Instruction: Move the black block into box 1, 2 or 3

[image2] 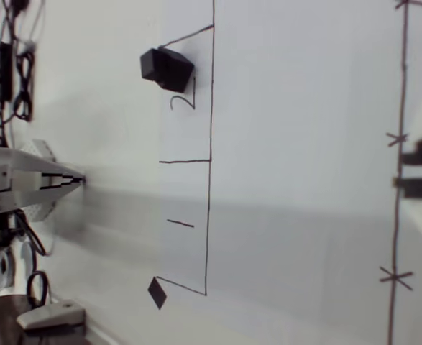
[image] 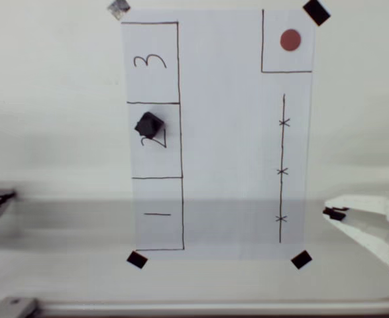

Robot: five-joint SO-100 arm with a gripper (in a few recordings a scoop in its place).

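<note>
Inside the middle rectangle of the drawn column, the black block (image: 149, 124) sits tilted, its corners turned against the pen lines, and it overlaps the top of the handwritten "2" (image: 155, 139) beneath it. From my overhead view I see it lying toward the left half of that box 2 (image: 171, 159), clear of the box's right line. The wrist view shows the same cube (image2: 166, 68) at the upper corner of the rectangle with the "2" just below it.

Above that box in the overhead view I read a "3" (image: 149, 61), and below it a single stroke, the "1" (image: 157, 214). All three rectangles are inked on a white paper sheet (image: 227, 132) that is pinned to the pale desk (image: 48, 99) with black tape squares (image: 301, 260) at its corners. To the right on the sheet I see a vertical pen line (image: 282, 165) crossed by three small x marks, and in the top right corner a drawn square holding a red dot (image: 290, 40).

The claw (image: 336, 213) comes in from the right edge of the overhead view, white with a dark tip, well apart from the block and off the paper. Its jaws look nearly closed, with only a narrow gap, and they hold nothing.
</note>
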